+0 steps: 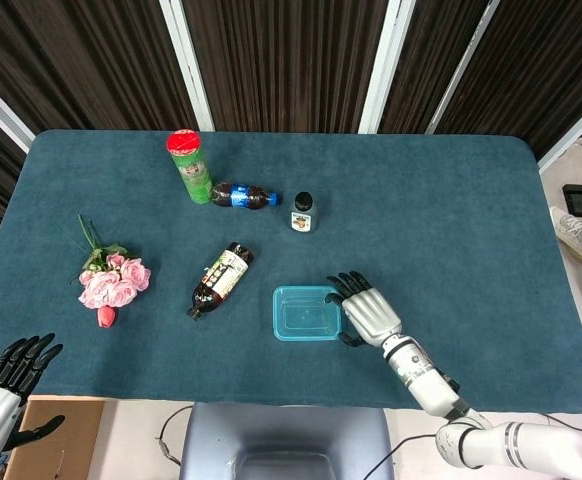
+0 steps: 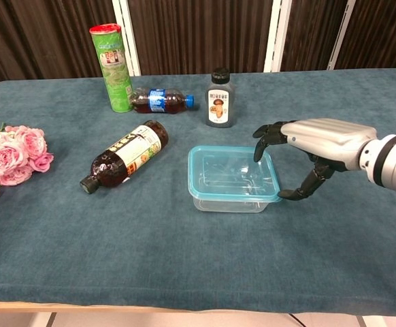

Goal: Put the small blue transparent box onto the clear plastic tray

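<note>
The small blue transparent box [image 1: 306,313] [image 2: 232,177] lies lid side up on the blue table cloth near the front edge. My right hand [image 1: 371,312] [image 2: 320,139] is at its right end. The fingers hook over the far right rim and the thumb presses the near right corner, so the hand grips that end. The box looks slightly raised on that side. No clear plastic tray shows in either view. My left hand [image 1: 1,385] hangs off the table's front left corner, fingers apart and holding nothing.
A dark sauce bottle [image 1: 221,279] [image 2: 124,155] lies left of the box. Behind stand a small dark bottle [image 1: 302,212] [image 2: 219,99] and a green can [image 1: 189,165] [image 2: 114,67], with a cola bottle [image 1: 241,196] [image 2: 158,100] lying between. Pink roses [image 1: 111,282] [image 2: 11,155] lie at the left.
</note>
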Available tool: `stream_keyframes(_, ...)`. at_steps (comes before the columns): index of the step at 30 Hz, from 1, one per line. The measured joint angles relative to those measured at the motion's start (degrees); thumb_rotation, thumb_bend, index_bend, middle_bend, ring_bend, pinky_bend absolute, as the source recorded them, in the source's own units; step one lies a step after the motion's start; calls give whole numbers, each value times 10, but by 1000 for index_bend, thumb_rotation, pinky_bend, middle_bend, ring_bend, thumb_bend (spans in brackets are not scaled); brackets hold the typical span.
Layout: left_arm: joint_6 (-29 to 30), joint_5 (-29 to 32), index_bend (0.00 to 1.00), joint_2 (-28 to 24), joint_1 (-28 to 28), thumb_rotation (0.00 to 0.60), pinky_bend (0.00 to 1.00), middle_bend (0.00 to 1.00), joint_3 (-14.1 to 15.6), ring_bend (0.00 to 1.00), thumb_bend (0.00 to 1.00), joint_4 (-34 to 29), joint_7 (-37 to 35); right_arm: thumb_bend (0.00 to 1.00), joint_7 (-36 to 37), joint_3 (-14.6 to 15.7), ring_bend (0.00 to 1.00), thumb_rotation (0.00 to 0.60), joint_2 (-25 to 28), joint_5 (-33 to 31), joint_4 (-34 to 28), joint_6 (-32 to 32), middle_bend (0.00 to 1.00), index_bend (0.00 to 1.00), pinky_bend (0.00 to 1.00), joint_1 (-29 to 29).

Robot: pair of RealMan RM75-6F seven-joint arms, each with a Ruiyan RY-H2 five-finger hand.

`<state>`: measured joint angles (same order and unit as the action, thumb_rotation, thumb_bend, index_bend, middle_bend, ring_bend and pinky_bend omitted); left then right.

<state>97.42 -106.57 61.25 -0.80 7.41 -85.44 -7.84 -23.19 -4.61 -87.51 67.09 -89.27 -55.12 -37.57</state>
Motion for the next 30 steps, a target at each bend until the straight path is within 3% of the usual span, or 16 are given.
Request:
stream_keyframes(22,-4,2,0,0,-1,600,100,20,0,17,426,-1,1,390,38,-19,0,600,16,13,-44,-8,168,408,88,-1)
stream_keyframes(26,-8,6,0,0,-2,600,100,20,-1,17,427,-2,2,310,11,-25,0,600,15,-4,-48,-1,152,430,87,-11)
stream_keyframes(30,-15,15,0,1,-4,600,100,20,-3,16,427,-3,4,304,-56,-33,0,600,15,-38,-57,1,131,430,83,-30)
